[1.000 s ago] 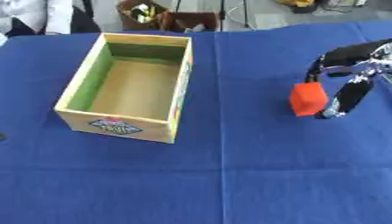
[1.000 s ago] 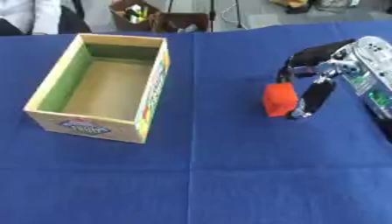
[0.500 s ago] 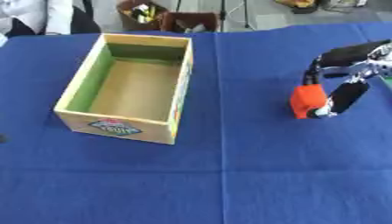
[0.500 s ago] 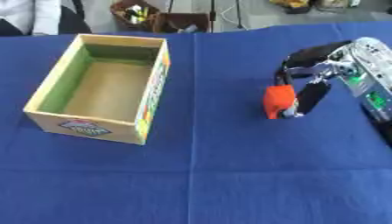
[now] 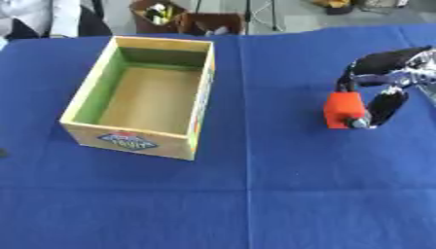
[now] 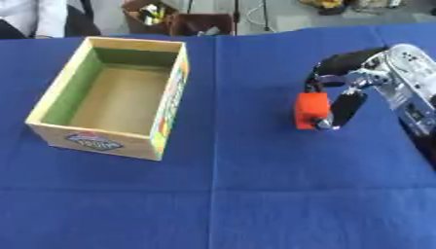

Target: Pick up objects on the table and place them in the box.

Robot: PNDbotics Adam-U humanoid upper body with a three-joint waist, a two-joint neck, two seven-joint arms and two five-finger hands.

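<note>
- Orange block [image 5: 342, 110]: a small boxy item, plain orange on the sides that show, no readable marking. It sits at the right of the table, well apart from the box, with its lower edge at the cloth; whether it rests on the cloth or is just lifted cannot be told.
- Right hand [image 6: 344, 106]: black fingers and thumb with silver joints, coming in from the right edge. The fingers curl over the top and far side of the orange block and the thumb presses its near right side, so the hand is grasping the block.
- Box [image 5: 89, 132]: an open cardboard carton standing upright at the left of centre, its long side running away from the camera. The inner walls are green and the floor is plain brown, with nothing visible inside. The near end panel carries a blue and red diamond-shaped label with white lettering; the word is too blurred to read. The right outer side shows coloured print, also unreadable.
- Table [image 6: 255, 194]: covered by a blue cloth with fold creases crossing it lengthwise and crosswise.
- Brown container [image 5: 183, 18]: on the floor beyond the far edge of the table, with yellow and dark items in one part; what they are cannot be made out.
- Left hand: in neither view.
</note>
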